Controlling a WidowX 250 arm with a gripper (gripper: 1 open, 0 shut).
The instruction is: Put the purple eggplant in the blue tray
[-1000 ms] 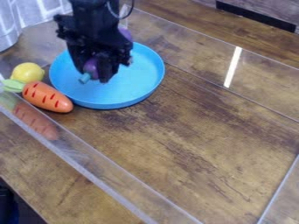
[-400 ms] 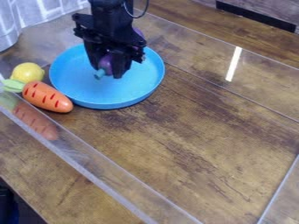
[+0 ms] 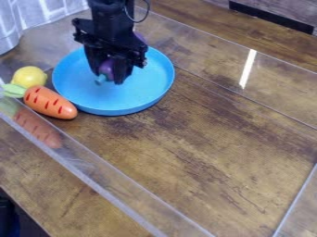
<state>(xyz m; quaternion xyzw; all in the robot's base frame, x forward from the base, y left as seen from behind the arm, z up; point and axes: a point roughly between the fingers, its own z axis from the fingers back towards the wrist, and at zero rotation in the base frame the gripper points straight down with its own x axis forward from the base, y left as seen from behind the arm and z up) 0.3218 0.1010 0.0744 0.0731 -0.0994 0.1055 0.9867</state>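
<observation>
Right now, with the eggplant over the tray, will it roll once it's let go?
Probably a little: the purple eggplant looks smooth and rounded, so it may rock or roll. The blue tray has a raised rim that should likely stop it. It seems rigid, holding shape in the shut pincer.

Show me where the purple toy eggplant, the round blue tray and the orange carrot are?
glossy purple toy eggplant [image 3: 114, 68], camera view, lower end below the claw
round blue plastic tray [image 3: 139, 95], camera view, bare floor near the front rim
striped orange toy carrot [image 3: 51, 104], camera view, middle of body
</observation>
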